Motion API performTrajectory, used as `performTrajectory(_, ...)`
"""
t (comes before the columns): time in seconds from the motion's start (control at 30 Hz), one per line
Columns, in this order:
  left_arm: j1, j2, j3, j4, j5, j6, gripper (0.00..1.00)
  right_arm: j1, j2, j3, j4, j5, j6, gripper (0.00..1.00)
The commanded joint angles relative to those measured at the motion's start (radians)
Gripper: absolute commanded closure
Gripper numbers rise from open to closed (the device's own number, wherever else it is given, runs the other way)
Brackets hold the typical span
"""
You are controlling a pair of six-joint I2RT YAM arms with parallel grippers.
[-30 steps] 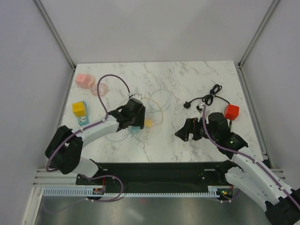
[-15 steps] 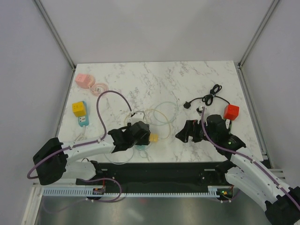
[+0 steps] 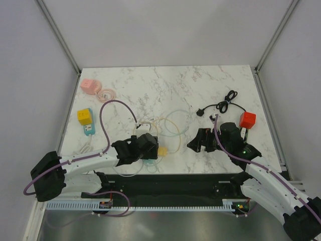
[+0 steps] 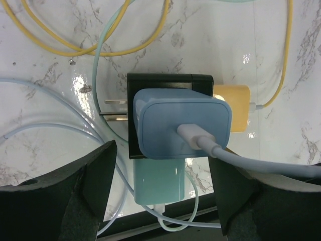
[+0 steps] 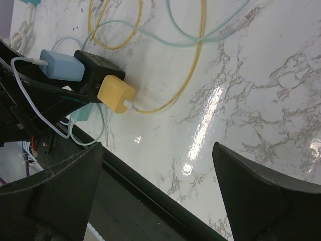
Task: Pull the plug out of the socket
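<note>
By the desk's (image 3: 200, 85) near edge, the left hand (image 4: 161, 159) hangs open around a black socket cube (image 4: 150, 83), gripping nothing. Three plugs fill the cube: a light-blue plug (image 4: 170, 120) on top with its axis upright, a teal plug (image 4: 160, 185) pointing at the near edge, and a yellow plug (image 4: 233, 108) pointing towards the right hand (image 5: 158, 148), which gapes empty. Farther back sit one red cube (image 3: 247, 119) and one yellow cube (image 3: 84, 116).

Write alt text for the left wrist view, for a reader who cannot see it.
A black socket cube lies on the marble table, a light blue charger plugged into its top, a yellow charger on its right, a mint charger on its near side. The left gripper hangs open above it, one finger on either side.
</note>
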Motion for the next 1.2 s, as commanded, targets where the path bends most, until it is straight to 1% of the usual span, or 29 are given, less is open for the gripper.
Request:
performTrajectory(0.0,-0.009,-0.010,0.015,-0.021,-0.009,-0.034,0.20,-0.002,-0.002,-0.008,0.036,-0.004,0.008,0.02)
performTrajectory(0.2,-0.009,-0.059,0.014,-0.055,-0.001,-0.066,0.20,-0.002,0.000,-0.010,0.036,-0.007,0.001,0.02)
performTrajectory(0.43,-0.009,-0.210,-0.020,-0.096,0.040,-0.074,0.21,-0.002,0.020,-0.004,0.043,-0.010,-0.010,0.02)
performTrajectory(0.57,-0.009,-0.294,-0.025,-0.171,0.057,-0.103,0.22,-0.002,0.032,-0.002,0.051,-0.016,-0.012,0.02)
performTrajectory(0.6,-0.009,-0.309,-0.028,-0.222,0.057,-0.132,0.22,0.000,0.034,-0.005,0.056,-0.019,-0.010,0.02)
performTrajectory(0.67,-0.007,-0.337,-0.028,-0.279,0.043,-0.171,0.23,-0.002,0.038,-0.014,0.063,-0.022,-0.012,0.02)
performTrajectory(0.7,-0.007,-0.365,-0.025,-0.335,0.037,-0.220,0.24,-0.002,0.040,-0.018,0.076,-0.033,-0.010,0.02)
performTrajectory(0.73,-0.007,-0.377,-0.016,-0.365,0.027,-0.239,0.26,-0.002,0.046,-0.022,0.083,-0.044,-0.012,0.02)
performTrajectory(0.9,-0.007,-0.499,0.010,-0.435,-0.007,-0.268,0.34,0.001,0.074,-0.042,0.174,-0.123,-0.012,0.02)
performTrajectory(0.97,-0.007,-0.530,0.021,-0.455,-0.032,-0.270,0.37,0.018,0.094,-0.028,0.189,-0.128,-0.027,0.02)
performTrajectory(1.07,-0.007,-0.564,0.024,-0.457,-0.062,-0.288,0.44,0.053,0.130,0.014,0.198,-0.096,-0.073,0.06)
performTrajectory(1.1,-0.006,-0.566,0.020,-0.455,-0.085,-0.305,0.48,0.064,0.144,0.030,0.198,-0.085,-0.088,0.12)
performTrajectory(1.17,-0.006,-0.555,0.021,-0.451,-0.119,-0.307,0.49,0.110,0.201,0.088,0.205,-0.059,-0.104,0.20)
